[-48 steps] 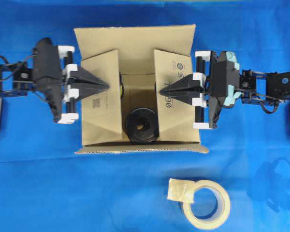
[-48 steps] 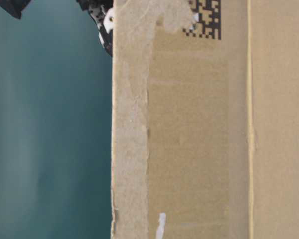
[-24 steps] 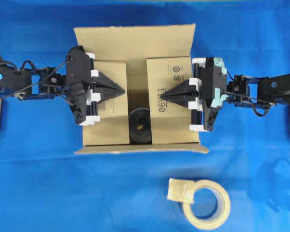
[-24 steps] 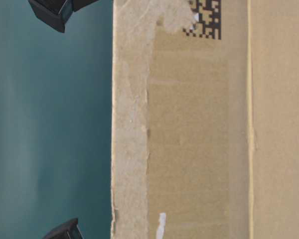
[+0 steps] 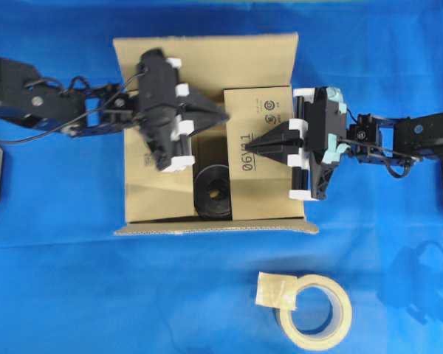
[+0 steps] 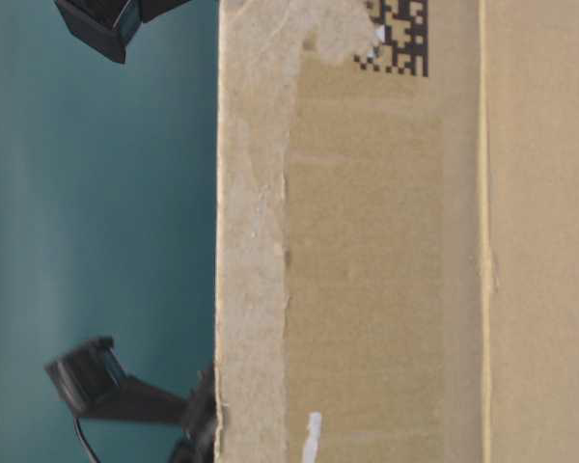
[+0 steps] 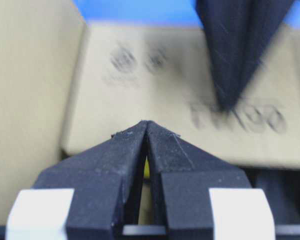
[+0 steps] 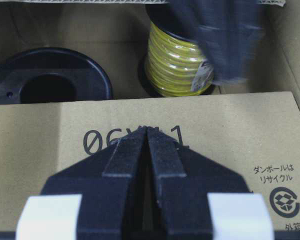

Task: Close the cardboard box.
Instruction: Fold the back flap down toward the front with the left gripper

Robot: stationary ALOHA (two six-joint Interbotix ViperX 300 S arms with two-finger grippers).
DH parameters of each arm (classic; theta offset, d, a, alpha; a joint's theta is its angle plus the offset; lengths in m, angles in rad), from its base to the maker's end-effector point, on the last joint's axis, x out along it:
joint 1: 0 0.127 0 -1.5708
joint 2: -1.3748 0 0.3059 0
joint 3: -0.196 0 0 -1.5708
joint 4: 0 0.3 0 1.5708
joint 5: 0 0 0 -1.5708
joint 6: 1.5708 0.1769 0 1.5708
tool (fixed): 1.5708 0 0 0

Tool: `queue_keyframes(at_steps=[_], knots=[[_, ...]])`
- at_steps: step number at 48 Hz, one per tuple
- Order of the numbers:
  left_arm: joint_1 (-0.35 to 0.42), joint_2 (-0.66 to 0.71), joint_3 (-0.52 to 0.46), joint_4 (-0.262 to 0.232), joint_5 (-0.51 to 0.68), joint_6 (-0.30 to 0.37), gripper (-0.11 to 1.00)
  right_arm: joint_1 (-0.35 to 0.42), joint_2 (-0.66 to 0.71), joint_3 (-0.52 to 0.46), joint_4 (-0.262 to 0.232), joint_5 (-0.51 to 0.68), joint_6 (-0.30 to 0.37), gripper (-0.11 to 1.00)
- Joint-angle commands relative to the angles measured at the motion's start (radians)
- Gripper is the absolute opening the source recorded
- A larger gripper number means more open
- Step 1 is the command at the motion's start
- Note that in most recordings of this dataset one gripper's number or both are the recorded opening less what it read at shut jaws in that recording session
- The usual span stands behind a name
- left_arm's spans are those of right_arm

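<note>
The left pincer (image 5: 220, 114), fingers pressed together and holding nothing, reaches over the middle of the cardboard box (image 5: 207, 63), which sits on the blue desk (image 5: 59, 280). Inside the box lie a black spool (image 5: 213, 193) and a yellow spool (image 8: 176, 62). The right pincer (image 5: 252, 145), also closed and empty, rests on the box's right flap (image 5: 260, 193). A tape roll (image 5: 315, 312) lies near the box's front.

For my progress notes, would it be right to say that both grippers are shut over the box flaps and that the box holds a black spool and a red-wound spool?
Nearly. The second spool is wound in yellow, not red; the right wrist view shows it beside the black spool inside the cardboard box. The rest holds: the left gripper and right gripper are shut over the flaps.
</note>
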Motion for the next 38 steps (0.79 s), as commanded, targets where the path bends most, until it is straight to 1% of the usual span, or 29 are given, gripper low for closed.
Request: queue_keyframes(at_steps=[1,8,15,38], knots=[[0.021,0.002,-0.052,-0.002,-0.006,0.014,0.0,-0.003,-0.009,-0.011,0.003,-0.008,0.0,0.0],[0.058,0.017,-0.08,-0.002,-0.008,0.038,0.0,-0.003,-0.009,-0.009,0.003,-0.008,0.0,0.0],[0.078,0.04,-0.084,-0.002,-0.006,0.04,0.0,-0.003,-0.011,-0.009,0.005,-0.008,0.0,0.0],[0.066,0.107,-0.075,-0.002,-0.008,0.023,0.0,-0.002,-0.009,-0.009,0.003,-0.008,0.0,0.0]])
